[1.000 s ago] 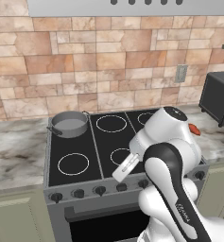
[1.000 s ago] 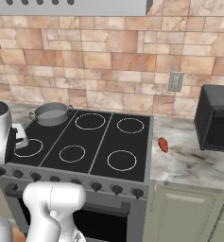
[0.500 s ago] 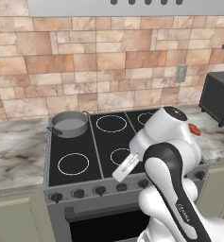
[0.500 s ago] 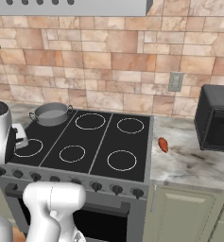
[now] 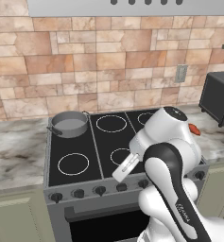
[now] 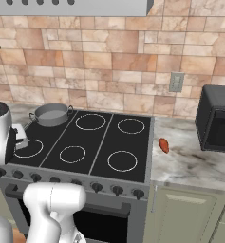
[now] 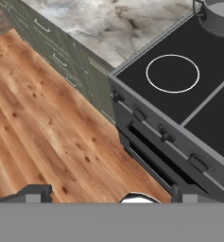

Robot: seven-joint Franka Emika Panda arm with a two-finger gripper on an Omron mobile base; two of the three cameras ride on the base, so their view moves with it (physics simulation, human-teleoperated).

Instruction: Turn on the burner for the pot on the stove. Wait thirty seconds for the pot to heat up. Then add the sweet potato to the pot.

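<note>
Hand view: hand (image 7: 106,191) spread wide, holding nothing, hanging over wooden floor (image 7: 33,127) just off the front of the stove (image 7: 179,94). Row of black knobs (image 7: 166,136) close ahead of the fingertips; pot (image 7: 217,16) well beyond, on the far burner at the cooktop's corner, inside not readable. Right base view: sweet potato (image 6: 164,144) lying on the marble bench (image 6: 194,159) across the cooktop from the hand, just beside the stove's edge, near a black microwave (image 6: 218,118). Open cooktop between.
</note>
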